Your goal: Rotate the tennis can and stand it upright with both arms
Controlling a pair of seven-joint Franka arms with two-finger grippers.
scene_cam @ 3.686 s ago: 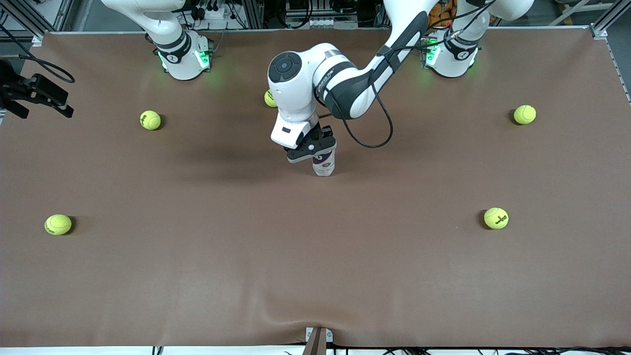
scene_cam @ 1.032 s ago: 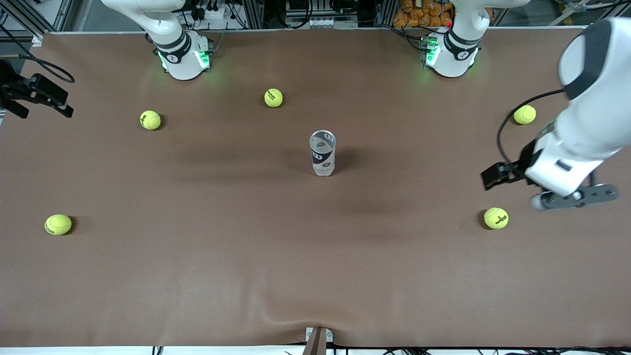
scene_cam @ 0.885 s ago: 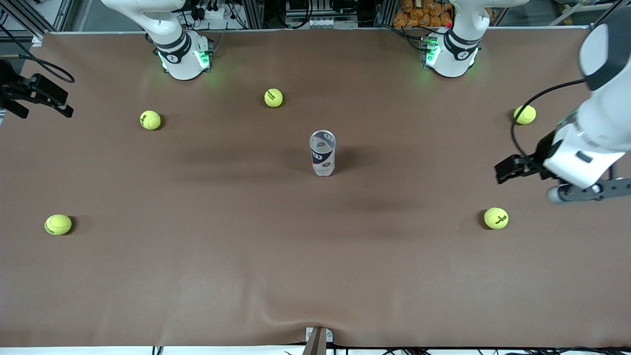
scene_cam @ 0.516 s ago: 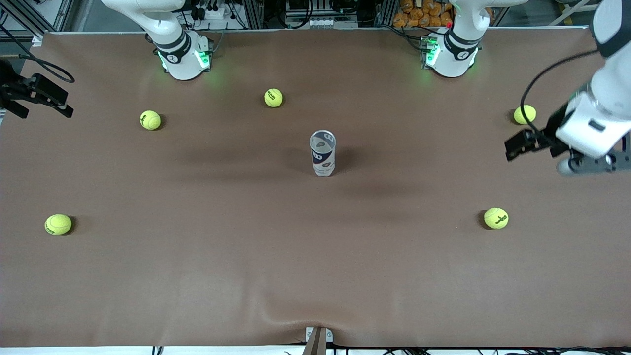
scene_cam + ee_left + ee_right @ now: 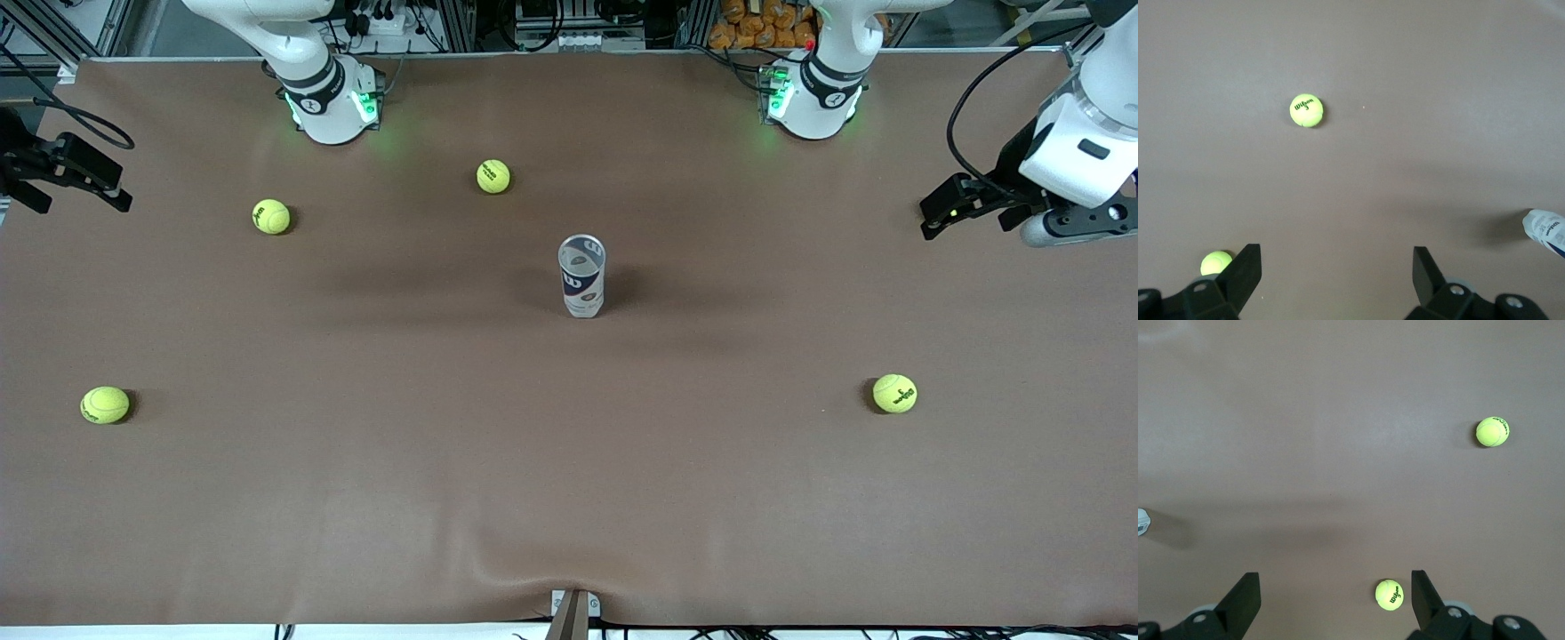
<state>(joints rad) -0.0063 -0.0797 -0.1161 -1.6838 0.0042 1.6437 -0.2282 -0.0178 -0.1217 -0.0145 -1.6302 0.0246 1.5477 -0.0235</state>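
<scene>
A: Where is the clear plastic tennis can with the white and navy label (image 5: pixel 582 276)?

B: Upright in the middle of the brown tabletop (image 5: pixel 569 498), its open silver rim facing up. Nothing touches it; it stands well apart from both claws, roughly midway between them.

A: And the left claw (image 5: pixel 944 206)?

B: In the air over the left arm's end of the tabletop, fingers spread wide and holding nothing. In the left wrist view its two black fingertips (image 5: pixel 1245 270) frame bare tabletop, with a yellow-green tennis ball (image 5: pixel 1306 110) out ahead of them, a second ball (image 5: pixel 1216 263) just beside one fingertip, and the can's end showing at the edge.

A: The right claw (image 5: pixel 76 176)?

B: Waiting at the right arm's end, over the tabletop's edge, also wide and holding nothing. The right wrist view shows one tennis ball (image 5: pixel 1389 595) between its fingertips and another (image 5: pixel 1491 431) farther off.

A: Other balls?

B: One (image 5: pixel 492 176) lies farther from the front camera than the can, toward the right claw.
</scene>
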